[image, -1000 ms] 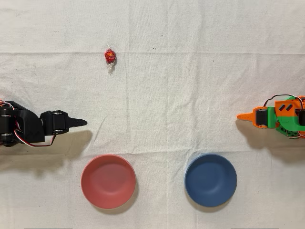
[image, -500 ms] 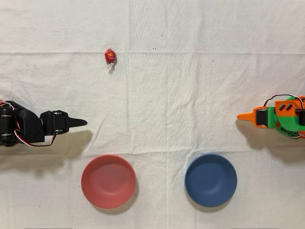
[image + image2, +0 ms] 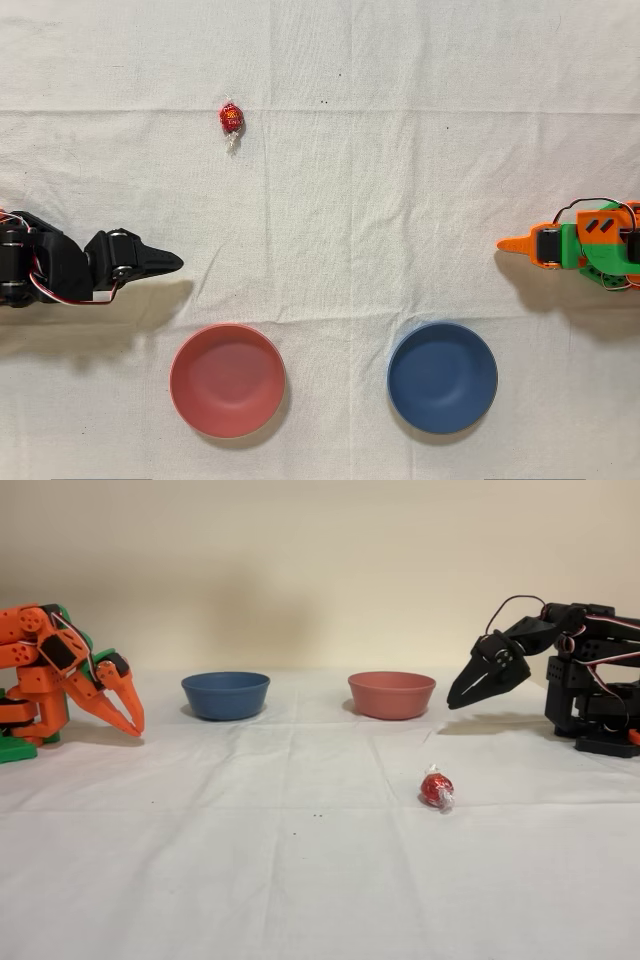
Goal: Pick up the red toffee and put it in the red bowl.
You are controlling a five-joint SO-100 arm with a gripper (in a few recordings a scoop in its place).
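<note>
Red toffee: the red toffee (image 3: pixel 231 118) lies alone on the white cloth of the table (image 3: pixel 400 150), its clear twisted tail trailing toward the bowls in the overhead view; in the fixed view it sits in the foreground (image 3: pixel 437 788), nothing touching it.
Red bowl: the red bowl (image 3: pixel 227 380) stands upright and empty, well apart from the toffee, at the lower left in the overhead view; in the fixed view it sits behind the toffee, right of centre (image 3: pixel 391 694).
Gripper: the black arm's gripper (image 3: pixel 165 261) hangs above the cloth at the left edge in the overhead view, between toffee and red bowl in height of the picture, well apart from both; in the fixed view it points down and to the left (image 3: pixel 462 696), just to the right of the red bowl.
Fingers: pressed together into a single point, holding nothing.
Blue bowl: the blue bowl (image 3: pixel 442 377) sits beside the red one, apart from it, also empty.
Orange arm: the orange arm (image 3: pixel 575 245) is idle at the far side, opposite the black one.
</note>
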